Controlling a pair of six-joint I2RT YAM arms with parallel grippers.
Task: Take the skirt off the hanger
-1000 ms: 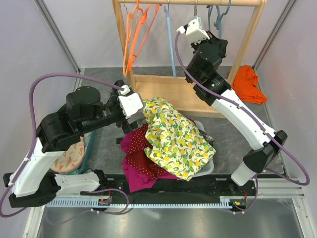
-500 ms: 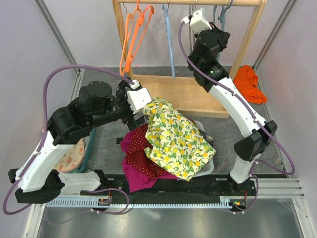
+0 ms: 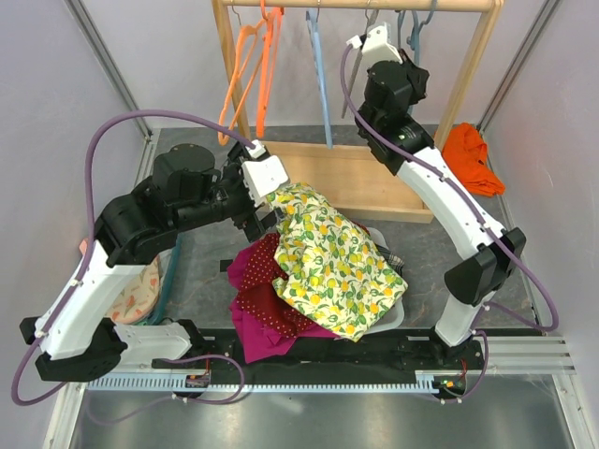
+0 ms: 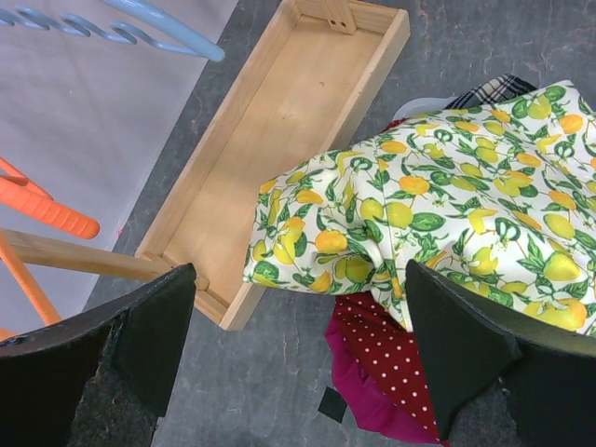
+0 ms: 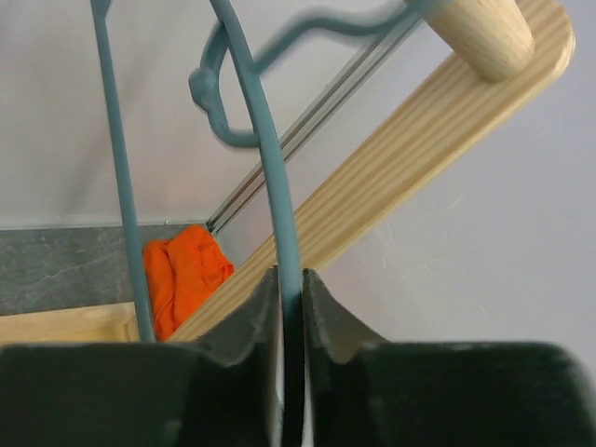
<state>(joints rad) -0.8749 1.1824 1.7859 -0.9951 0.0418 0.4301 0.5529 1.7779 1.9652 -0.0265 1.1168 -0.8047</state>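
Observation:
The lemon-print skirt (image 3: 332, 262) lies loose on a pile of clothes in the middle, with no hanger on it; it also shows in the left wrist view (image 4: 447, 205). My left gripper (image 3: 260, 217) is open and empty, hovering over the grey floor by the skirt's left edge, with its jaws wide apart in the left wrist view (image 4: 298, 354). My right gripper (image 3: 410, 58) is up at the rack's rail. In the right wrist view it (image 5: 291, 289) is shut on a bare teal hanger (image 5: 270, 158) under the wooden rod (image 5: 475, 28).
A wooden rack with a tray base (image 3: 337, 173) stands at the back. Orange hangers (image 3: 253, 75) and a blue hanger (image 3: 318, 75) hang on it. A red polka-dot garment (image 3: 262, 299) lies under the skirt. An orange cloth (image 3: 468, 159) lies at the back right.
My left arm has come down a little and moved right, toward the rack base. My right gripper has lowered the teal hanger a little at the rail. The orange hangers have swung.

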